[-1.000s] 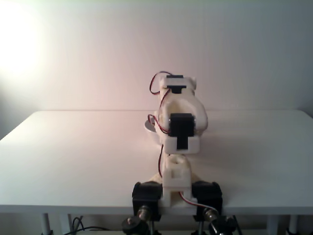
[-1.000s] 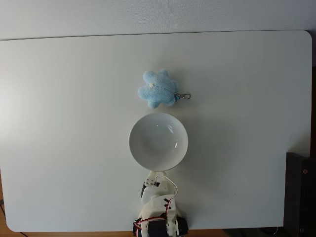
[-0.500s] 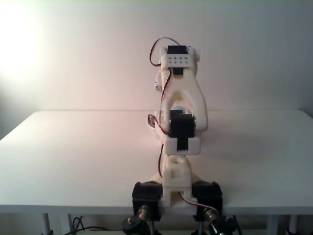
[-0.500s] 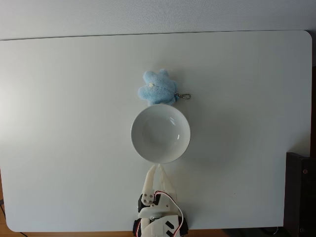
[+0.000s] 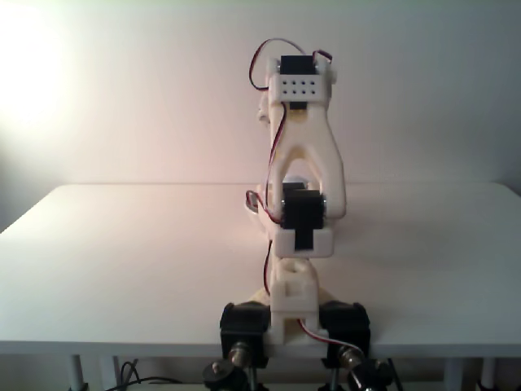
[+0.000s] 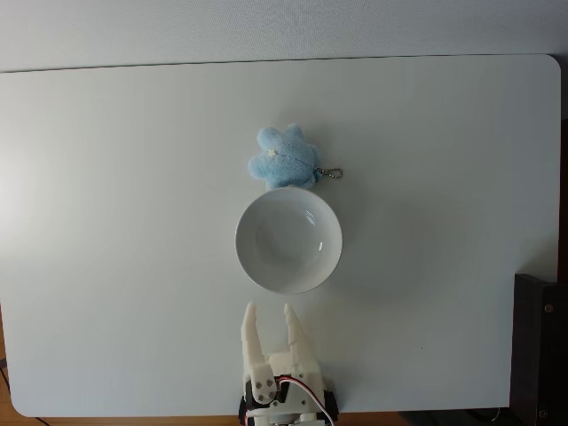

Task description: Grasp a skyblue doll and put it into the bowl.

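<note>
A: How many things lay on the table [image 6: 106, 222]?

B: Two, besides the arm [image 5: 298, 195]: one bowl [image 6: 288, 240] and one doll [image 6: 283, 157]. The bowl sat near the table's middle in the view from above.

A: And the doll, relative to the bowl?

B: Just past the bowl's far rim, on the side away from the arm, touching it or nearly so; its lower edge looked tucked behind the rim. A single small metal clasp [image 6: 333, 174] stuck out from the doll, toward the right of that view.

A: The gripper [image 6: 269, 313]?

B: One, on the bowl's near side, close to the rim but apart from it. Its two fingers [image 6: 250, 328] were spread, a gap between the tips, nothing between them, both pointing toward the bowl.

A: The view from behind the arm?

B: The arm stood upright, blocking most of the bowl; the doll was hidden.
</note>
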`<state>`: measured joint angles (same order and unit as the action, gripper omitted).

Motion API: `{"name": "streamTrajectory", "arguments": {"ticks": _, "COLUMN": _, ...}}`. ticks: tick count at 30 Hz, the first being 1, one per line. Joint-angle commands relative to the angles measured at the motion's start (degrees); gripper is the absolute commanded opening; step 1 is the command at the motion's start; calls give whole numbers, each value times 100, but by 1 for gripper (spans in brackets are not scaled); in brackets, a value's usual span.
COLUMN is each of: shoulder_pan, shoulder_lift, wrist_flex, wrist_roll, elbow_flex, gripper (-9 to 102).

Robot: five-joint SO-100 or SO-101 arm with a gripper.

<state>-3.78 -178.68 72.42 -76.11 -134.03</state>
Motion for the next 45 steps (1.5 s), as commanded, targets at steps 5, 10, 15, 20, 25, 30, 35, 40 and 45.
{"name": "streamTrajectory", "arguments": {"ticks": 5, "shoulder_pan": 97, "shoulder_lift": -1626, "wrist_flex": -44, "wrist_roll": -35, "elbow_flex": 299, "gripper": 50}}
{"name": "streamTrajectory", "arguments": {"ticks": 10, "shoulder_pan": 589, "shoulder_lift": -1626, "wrist_flex": -53, "wrist_roll": -272, "elbow_flex": 334, "gripper": 58}}
{"name": "streamTrajectory", "arguments": {"ticks": 15, "shoulder_pan": 756, "shoulder_lift": -1617, "wrist_flex": -360, "wrist_roll": -1248, "elbow_flex": 492, "gripper": 58}}
{"name": "streamTrajectory", "arguments": {"ticks": 20, "shoulder_pan": 826, "shoulder_lift": -1151, "wrist_flex": -888, "wrist_roll": -1652, "elbow_flex": 475, "gripper": 58}}
{"name": "streamTrajectory", "arguments": {"ticks": 25, "shoulder_pan": 1046, "shoulder_lift": -9, "wrist_flex": -1512, "wrist_roll": -1670, "elbow_flex": 501, "gripper": 58}}
{"name": "streamTrajectory", "arguments": {"ticks": 30, "shoulder_pan": 1063, "shoulder_lift": 1187, "wrist_flex": -2531, "wrist_roll": -1670, "elbow_flex": 501, "gripper": 58}}
{"name": "streamTrajectory", "arguments": {"ticks": 35, "shoulder_pan": 1063, "shoulder_lift": 2505, "wrist_flex": -3920, "wrist_roll": -1670, "elbow_flex": 501, "gripper": 58}}
{"name": "streamTrajectory", "arguments": {"ticks": 40, "shoulder_pan": 1063, "shoulder_lift": 3709, "wrist_flex": -5133, "wrist_roll": -1670, "elbow_flex": 510, "gripper": 58}}
{"name": "streamTrajectory", "arguments": {"ticks": 45, "shoulder_pan": 1143, "shoulder_lift": 4605, "wrist_flex": -5546, "wrist_roll": -1670, "elbow_flex": 642, "gripper": 58}}
